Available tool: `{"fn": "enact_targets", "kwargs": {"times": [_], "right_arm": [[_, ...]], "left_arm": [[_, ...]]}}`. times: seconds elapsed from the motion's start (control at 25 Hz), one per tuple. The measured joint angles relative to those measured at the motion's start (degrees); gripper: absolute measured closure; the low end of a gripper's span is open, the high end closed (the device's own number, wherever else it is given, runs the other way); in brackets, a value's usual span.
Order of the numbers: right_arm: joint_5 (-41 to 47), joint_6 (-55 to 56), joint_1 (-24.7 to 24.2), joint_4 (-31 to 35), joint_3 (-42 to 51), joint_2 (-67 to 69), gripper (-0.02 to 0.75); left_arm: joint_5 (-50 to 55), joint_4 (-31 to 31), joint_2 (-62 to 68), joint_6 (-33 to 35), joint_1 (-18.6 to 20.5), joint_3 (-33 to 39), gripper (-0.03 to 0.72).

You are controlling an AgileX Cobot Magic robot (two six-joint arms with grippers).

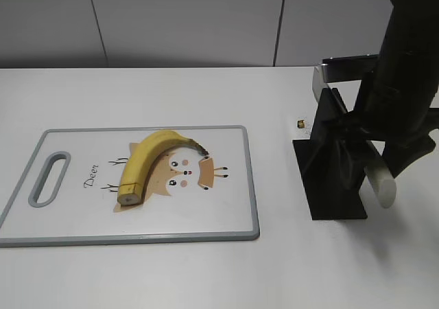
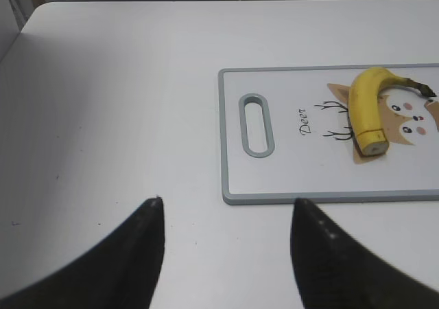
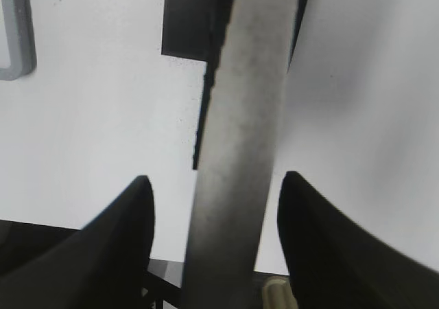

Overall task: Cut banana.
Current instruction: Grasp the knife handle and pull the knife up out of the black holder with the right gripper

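Lying on the cutting board (image 1: 233, 185) at the left of the table (image 1: 171, 275), the banana (image 1: 147, 159) curves over the printed deer, its flat-cut blunt end (image 1: 129, 199) toward the near edge and its dark stem tip (image 1: 202, 149) pointing right. Its long axis runs from near-left up and round to far-right, so a cut across it would come roughly from the right side of the board.

At the right of the exterior view the right gripper (image 3: 214, 185) is at the black knife stand (image 1: 333, 178), well apart from the board. In the right wrist view its 2 dark fingers stand on either side of the knife handle, with white table showing between each finger and the handle; I judge nothing is gripped yet. The pale handle (image 1: 381, 184) juts out near the stand.

The left gripper (image 2: 226, 213) hovers over bare table off the board's handle-slot (image 2: 255, 125) end, its 2 fingers wide apart and empty. It is the nearer claw to the banana, which lies ahead of it and to the right. My reading is that the knife must be taken first, then carried left to the fruit.
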Motion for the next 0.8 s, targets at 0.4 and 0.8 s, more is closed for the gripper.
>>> {"fn": "enact_targets", "kwargs": {"times": [0.4, 0.8], "right_arm": [[-0.06, 1.84, 0.00, 0.20, -0.22, 0.00, 0.491], [0.47, 3.56, 0.00, -0.09, -0.36, 0.00, 0.573]], "left_arm": [[0.00, 0.00, 0.00, 0.00, 0.00, 0.00, 0.114], [0.00, 0.00, 0.00, 0.00, 0.00, 0.00, 0.114]]}}
